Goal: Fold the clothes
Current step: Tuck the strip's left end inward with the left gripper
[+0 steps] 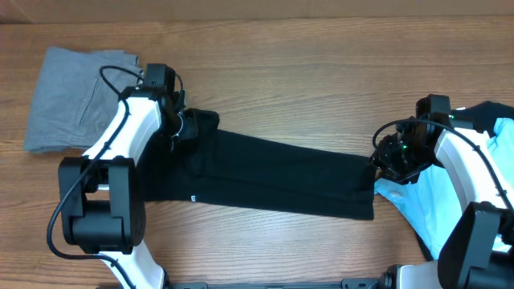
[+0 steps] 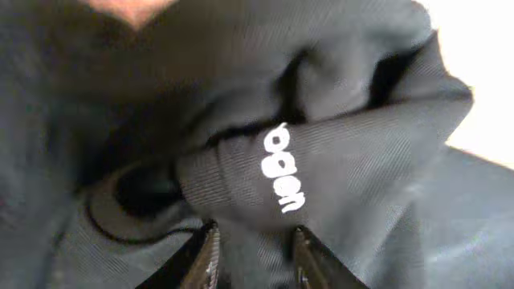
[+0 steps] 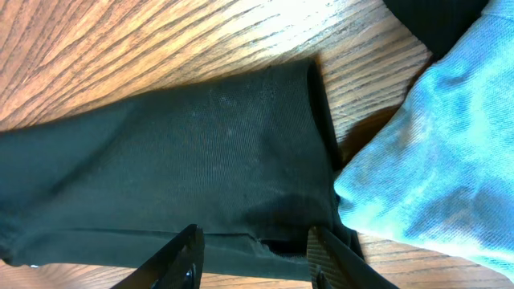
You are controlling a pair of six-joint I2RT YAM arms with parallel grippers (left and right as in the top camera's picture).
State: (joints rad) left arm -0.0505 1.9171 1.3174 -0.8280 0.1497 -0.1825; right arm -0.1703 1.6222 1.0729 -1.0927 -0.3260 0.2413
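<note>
- A black T-shirt [image 1: 273,172] lies as a long folded strip across the desk [image 1: 281,64]
- The left claw [image 1: 186,128] is at its left end, the right claw [image 1: 384,164] at its right end
- A grey garment [image 1: 68,100] lies upper left, a light blue T-shirt [image 1: 430,201] far right

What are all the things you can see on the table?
black T-shirt: one, black, folded into a long strip across the middle
grey garment: one, grey, beside the left arm
light blue T-shirt: one, light blue, at the strip's right end
other black garment: one, black, beyond the blue one
table: one, brown wood, under everything
left gripper: one, black, fingers apart at the black T-shirt's collar
right gripper: one, black, fingers apart over the strip's other end
</note>
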